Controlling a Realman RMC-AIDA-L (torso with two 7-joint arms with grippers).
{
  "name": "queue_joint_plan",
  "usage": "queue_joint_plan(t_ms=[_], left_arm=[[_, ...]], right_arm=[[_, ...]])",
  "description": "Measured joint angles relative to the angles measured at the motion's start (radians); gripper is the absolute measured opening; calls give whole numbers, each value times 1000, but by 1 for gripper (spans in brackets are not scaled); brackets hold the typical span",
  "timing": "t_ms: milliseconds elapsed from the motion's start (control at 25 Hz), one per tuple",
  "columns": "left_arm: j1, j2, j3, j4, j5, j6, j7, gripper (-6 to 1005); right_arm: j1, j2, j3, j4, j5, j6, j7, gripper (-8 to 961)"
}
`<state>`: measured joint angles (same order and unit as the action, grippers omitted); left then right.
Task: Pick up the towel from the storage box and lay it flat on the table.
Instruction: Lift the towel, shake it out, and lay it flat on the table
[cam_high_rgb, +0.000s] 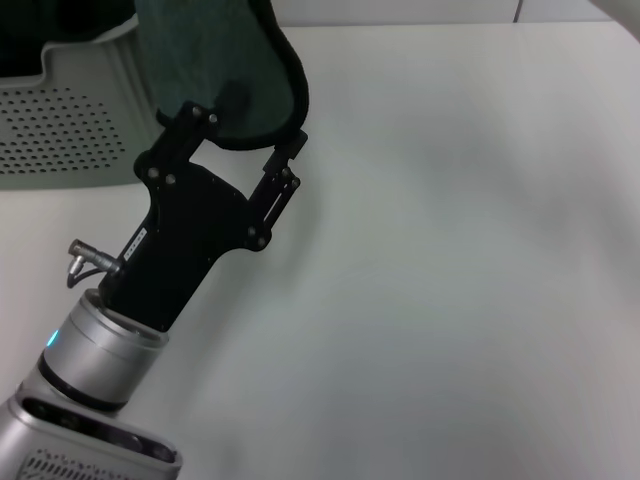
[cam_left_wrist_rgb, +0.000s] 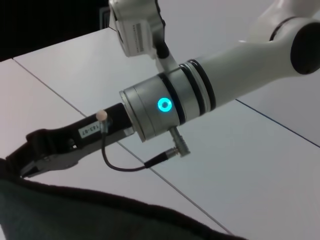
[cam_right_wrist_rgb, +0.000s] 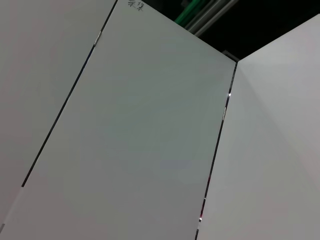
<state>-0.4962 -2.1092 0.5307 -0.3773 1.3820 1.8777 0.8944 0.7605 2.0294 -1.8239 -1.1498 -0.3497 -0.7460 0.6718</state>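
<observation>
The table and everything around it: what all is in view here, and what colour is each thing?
towel: one, dark green side showing with a black edge, hanging above the table's far left part, beside the box.
storage box: one, pale grey-green with rows of small round holes, at the table's far left corner.
table: one, plain white, filling most of the head view.
wall panels: several, pale grey-white with thin dark seams, seen from both wrists.
left gripper: one, black on a silver wrist with a blue light, raised near the box, its fingers at the towel's lower edge.
right gripper: not in view.
</observation>
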Motion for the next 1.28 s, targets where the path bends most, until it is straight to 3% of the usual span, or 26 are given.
queue_joint_plan(t_ms=[400,920,1120,1280], left_arm=[[6,0,0,-6,1,53,-96,545],[10,0,2,-3,1,48,-113,191],[10,0,2,-3,-4,36,-141,201],[18,0,-2,18,-14,40,-289,160]], right_arm=[[1,0,7,36,21,-27,-14,3],[-15,0,14,36,25,-57,-22,3],[-25,0,12,34,25,-64,-22,3],[-42,0,10,27,25,-67,-22,3]])
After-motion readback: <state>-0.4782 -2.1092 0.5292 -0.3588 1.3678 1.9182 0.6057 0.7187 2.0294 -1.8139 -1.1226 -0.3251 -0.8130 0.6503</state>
